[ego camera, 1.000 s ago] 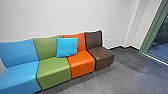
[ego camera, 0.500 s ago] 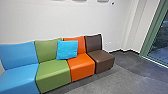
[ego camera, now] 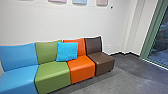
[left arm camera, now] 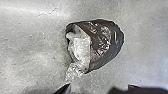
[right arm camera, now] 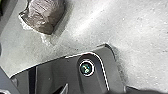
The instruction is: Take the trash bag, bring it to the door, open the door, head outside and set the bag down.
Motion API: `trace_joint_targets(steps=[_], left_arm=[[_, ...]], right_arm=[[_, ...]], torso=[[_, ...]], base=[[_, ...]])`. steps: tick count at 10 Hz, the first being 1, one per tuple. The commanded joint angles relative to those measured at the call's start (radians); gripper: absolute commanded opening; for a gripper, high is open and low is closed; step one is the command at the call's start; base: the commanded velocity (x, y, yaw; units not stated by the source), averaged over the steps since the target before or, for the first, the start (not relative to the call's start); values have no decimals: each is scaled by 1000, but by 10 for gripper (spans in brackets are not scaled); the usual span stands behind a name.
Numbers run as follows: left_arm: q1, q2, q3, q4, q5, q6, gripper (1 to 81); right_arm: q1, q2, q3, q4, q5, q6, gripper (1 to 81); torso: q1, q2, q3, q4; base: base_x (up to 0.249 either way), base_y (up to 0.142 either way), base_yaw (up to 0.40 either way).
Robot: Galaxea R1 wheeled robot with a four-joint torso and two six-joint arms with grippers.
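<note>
The trash bag (left arm camera: 107, 45) lies on its side on the grey floor (left arm camera: 32, 55), its mouth gaping and clear plastic (left arm camera: 73, 72) spilling over the rim, with open floor around it. The left gripper (left arm camera: 99, 86) has its fingertips spread, apart from the bag; the right gripper (right arm camera: 96, 87) is spread too. Past the robot's dark plate (right arm camera: 50, 72), a strip of floor separates plate edge and bag. In the head view, floor runs between the brown seat's (ego camera: 103, 61) front edge and the green-framed glass (ego camera: 160, 45).
</note>
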Motion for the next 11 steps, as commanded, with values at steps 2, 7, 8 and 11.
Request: trace_joint_targets(steps=[2,7,8,11], left_arm=[[-134,-9,7,-24,93,-2,811],[-149,0,18,-30,100,-2,811],[-169,2,13,-31,95,-2,811],[-268,3,-2,-65,98,-5,811]], right_arm=[[43,-75,57,16,-34,0,811],[52,-58,54,15,-34,1,811],[52,-52,53,13,-34,0,811],[55,-46,48,13,-35,0,811]], torso=[[82,-127,-120,0],[195,-307,-290,0],[222,-351,-292,0],[277,-437,-299,0]], base=[[0,0,0],[0,0,0],[0,0,0],[0,0,0]])
